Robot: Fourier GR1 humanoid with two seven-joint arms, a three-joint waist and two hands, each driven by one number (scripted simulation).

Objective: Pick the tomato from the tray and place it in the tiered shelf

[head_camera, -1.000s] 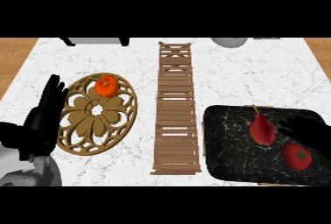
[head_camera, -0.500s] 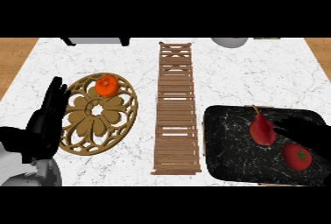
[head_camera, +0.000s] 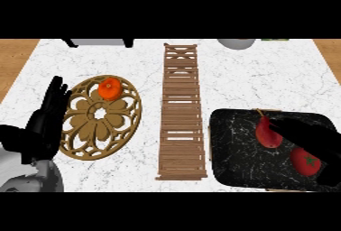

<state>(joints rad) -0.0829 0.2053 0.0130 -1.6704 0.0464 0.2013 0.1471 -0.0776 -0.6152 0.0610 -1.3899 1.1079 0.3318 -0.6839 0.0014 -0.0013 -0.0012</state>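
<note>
The tomato (head_camera: 305,161) is red with a green star-shaped stem and lies at the right of the black marble tray (head_camera: 233,153). A red pear-shaped fruit (head_camera: 267,133) lies just left of it. My right hand (head_camera: 318,139) comes in from the right edge and hovers over the tray with its fingers stretched out between the two fruits, holding nothing. Its dark shape blends with the tray. The tiered shelf (head_camera: 181,108) is a long wooden slatted rack running up the counter's middle. My left hand (head_camera: 45,118) rests open at the left edge, fingers up.
A round carved wooden trivet (head_camera: 100,118) lies beside the left hand, with an orange fruit (head_camera: 109,88) on its far part. A grey bowl (head_camera: 236,43) and a dark object (head_camera: 100,42) sit at the counter's back edge.
My right hand has crept slightly further left over the tray. The tomato has not moved; the pear-shaped fruit and the left hand have shifted slightly.
</note>
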